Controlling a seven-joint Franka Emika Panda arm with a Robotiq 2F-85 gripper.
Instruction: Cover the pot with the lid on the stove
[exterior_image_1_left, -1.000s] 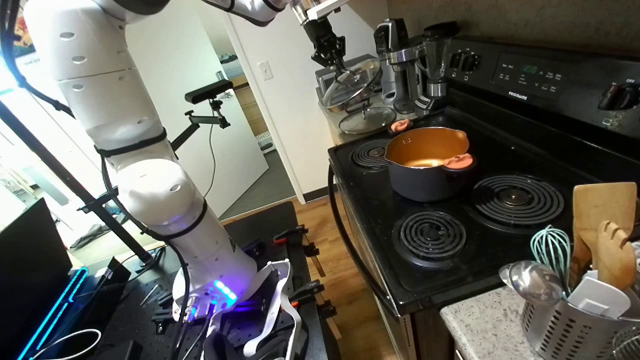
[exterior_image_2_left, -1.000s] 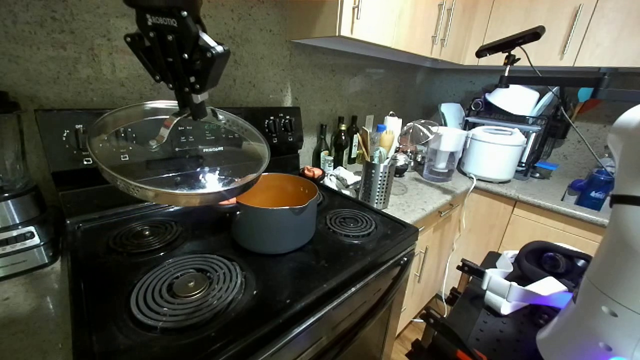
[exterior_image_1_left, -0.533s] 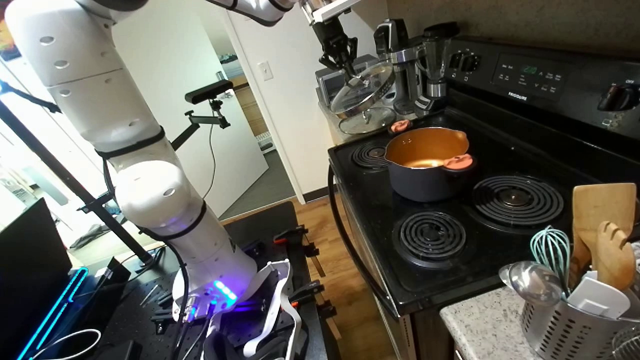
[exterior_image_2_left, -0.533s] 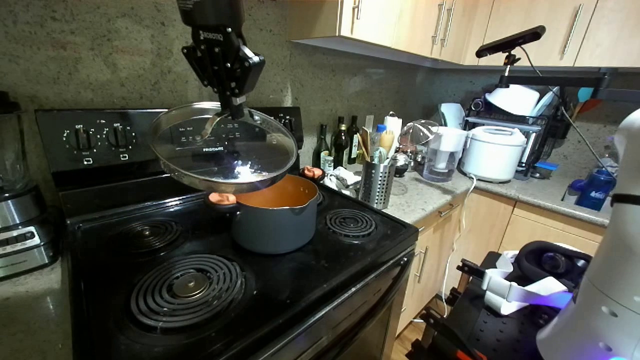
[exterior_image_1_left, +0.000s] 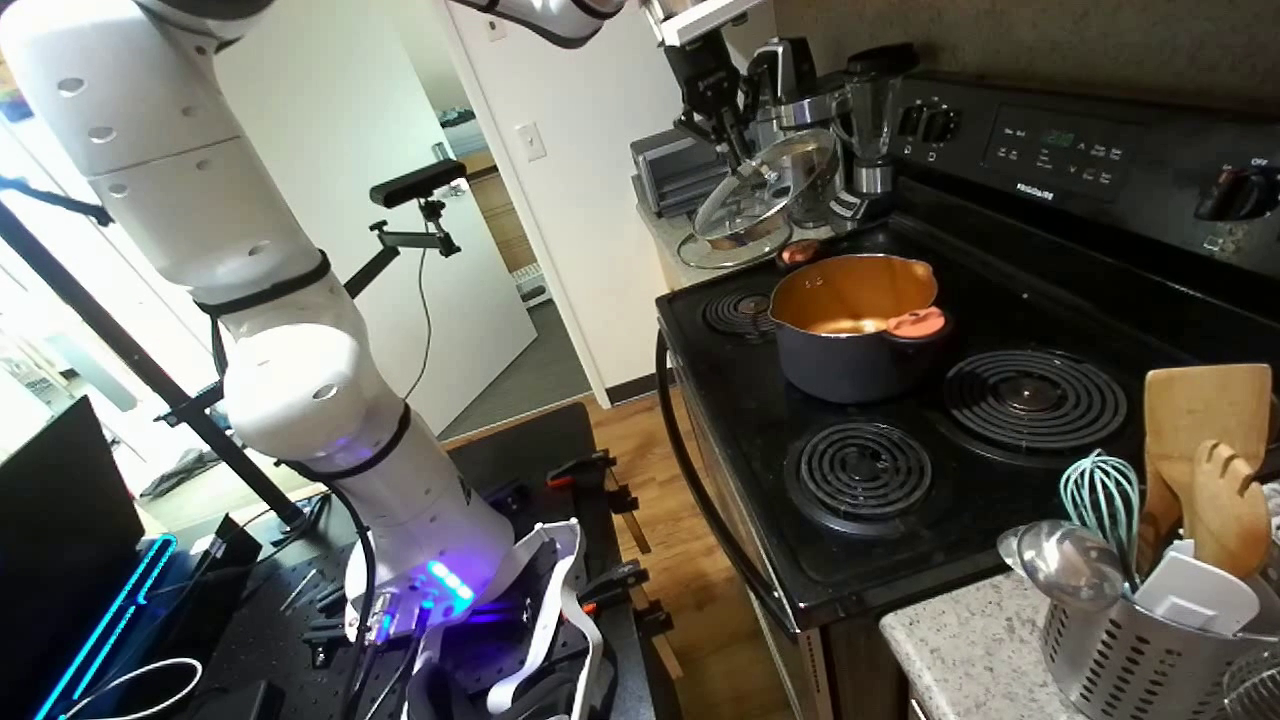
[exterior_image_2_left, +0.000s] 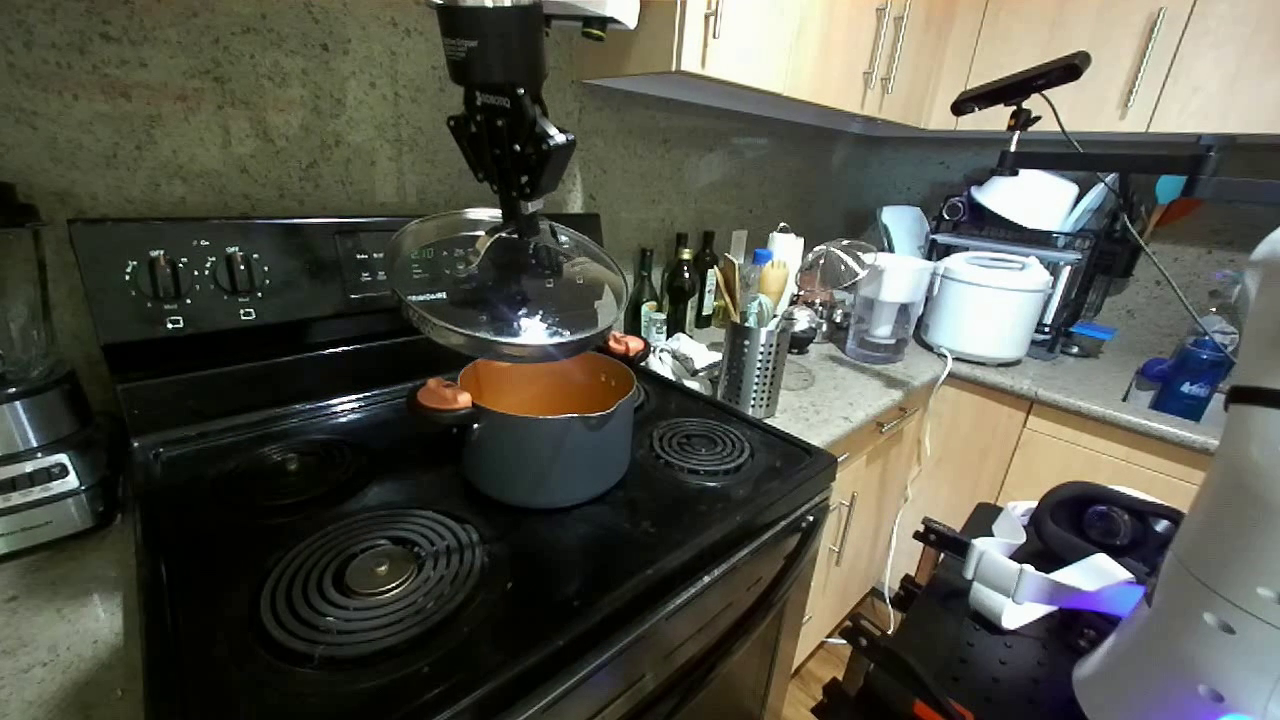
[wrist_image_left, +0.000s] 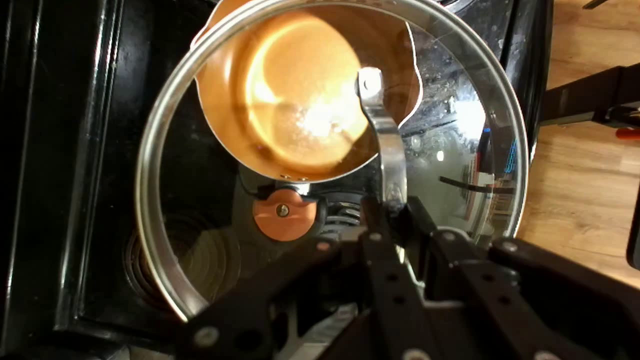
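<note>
Hand (exterior_image_2_left: 521, 226) holds tilted lid (exterior_image_2_left: 508, 290) by handle (exterior_image_2_left: 489, 243), upper centre of an exterior view; I'd centre over pot (exterior_image_2_left: 547, 450), level, lower gently.

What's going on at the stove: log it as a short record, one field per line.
Gripper: shut on the handle of a glass lid
Lid: tilted, in the air, apart from the pot
Pot: upright on the stove, uncovered, orange inside
Second lid: on the counter beside the stove
Utensil holder: on the opposite counter
Task status: pot not yet covered
</note>
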